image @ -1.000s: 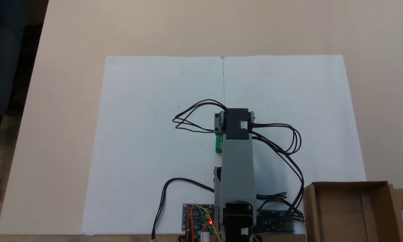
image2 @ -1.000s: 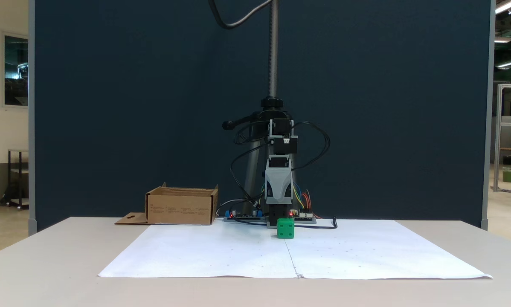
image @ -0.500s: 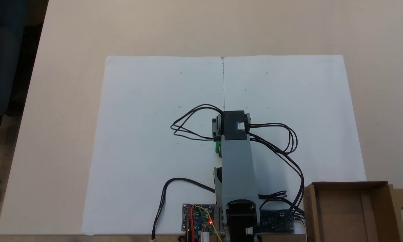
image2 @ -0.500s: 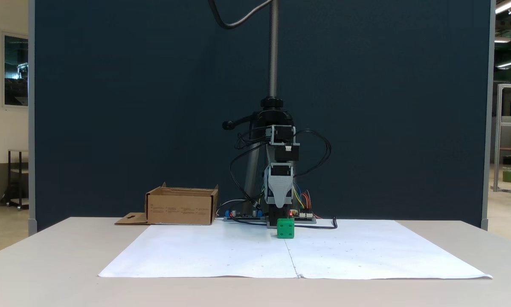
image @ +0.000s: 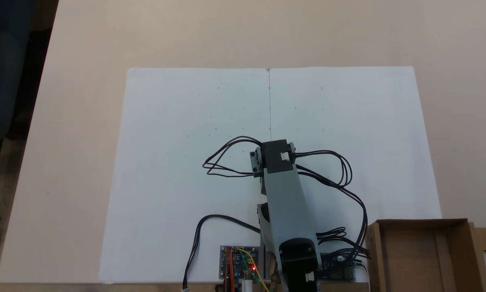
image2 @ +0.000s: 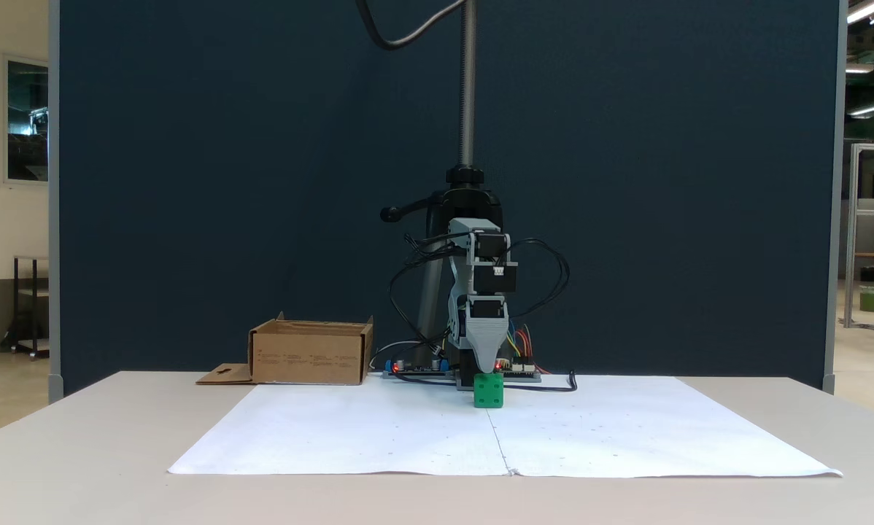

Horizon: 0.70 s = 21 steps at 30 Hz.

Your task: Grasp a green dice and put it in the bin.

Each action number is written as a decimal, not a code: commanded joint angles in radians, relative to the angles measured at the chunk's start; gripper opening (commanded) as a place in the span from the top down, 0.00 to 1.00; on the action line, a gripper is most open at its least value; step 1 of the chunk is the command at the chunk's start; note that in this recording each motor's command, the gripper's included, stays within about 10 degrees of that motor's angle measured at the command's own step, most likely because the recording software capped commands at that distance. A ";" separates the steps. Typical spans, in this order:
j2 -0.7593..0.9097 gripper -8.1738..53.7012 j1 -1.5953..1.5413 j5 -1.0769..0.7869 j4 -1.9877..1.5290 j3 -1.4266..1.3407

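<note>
The green dice (image2: pixel 488 391) sits on the white paper just in front of the arm's base, a bright cube with darker pips. My gripper (image2: pixel 486 369) points straight down, its grey tapered tip right above the dice's top face, touching or nearly so. Only one jaw faces this camera, so its opening does not show. In the fixed view from above, the grey forearm (image: pixel 285 202) covers the dice and the jaws. The bin (image: pixel 373 255), a brown cardboard box with a hang-hole flap, stands at that view's bottom right, and left of the arm in the front view (image2: pixel 309 355).
A white paper sheet (image: pixel 178 142) covers the middle of the tan table. Black cables (image: pixel 222 162) loop out on both sides of the wrist. A circuit board (image: pixel 239 263) with a red light lies by the arm's base. A dark camera stand (image2: pixel 468 109) rises behind.
The arm has dropped and folded back toward its base. The gripper tip came down from well above the dice to its top face. Seen from above, the forearm now hides the dice.
</note>
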State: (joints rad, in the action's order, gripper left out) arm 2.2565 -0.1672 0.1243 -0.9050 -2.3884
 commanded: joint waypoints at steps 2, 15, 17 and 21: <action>0.114 0.14 -0.015 0.117 0.035 0.008; 0.098 0.15 -0.012 0.206 0.071 -0.009; 0.080 0.15 -0.014 0.206 0.091 -0.015; 0.040 0.16 -0.020 0.204 0.118 -0.020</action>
State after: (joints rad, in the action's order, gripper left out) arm 2.2534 -0.1733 0.2715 -0.8283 -2.4114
